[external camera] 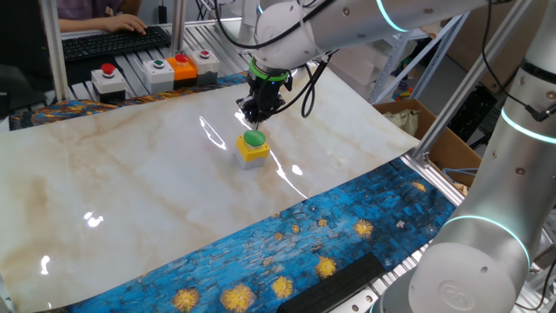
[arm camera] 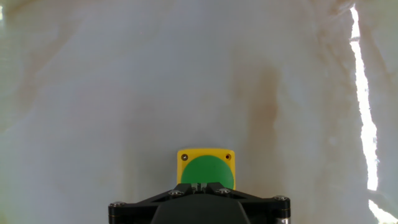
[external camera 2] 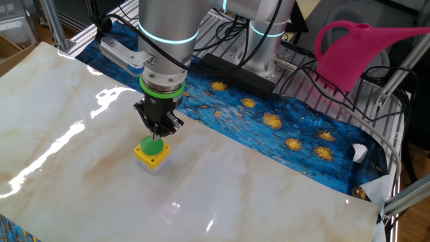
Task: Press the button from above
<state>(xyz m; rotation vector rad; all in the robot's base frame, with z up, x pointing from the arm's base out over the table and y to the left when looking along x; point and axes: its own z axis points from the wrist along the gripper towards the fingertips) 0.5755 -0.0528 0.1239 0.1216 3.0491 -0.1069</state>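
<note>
One green button (external camera: 254,138) on its yellow box (external camera: 253,150) sits directly beneath the claw (external camera: 254,119), whose fingertips (arm camera: 200,186) meet, closed, just above the dome. Bare marble surface (external camera: 130,191) spreads around the box on all sides. Beyond the box, past the surface's edge, four button boxes (external camera: 156,74) stand in a row.

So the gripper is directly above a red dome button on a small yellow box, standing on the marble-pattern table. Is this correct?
Not quite: the button is green, not red. Both fixed views and the hand view show a green dome. The rest holds: the gripper is directly above it, and the button sits on a small yellow box on the marble-pattern table.
</note>
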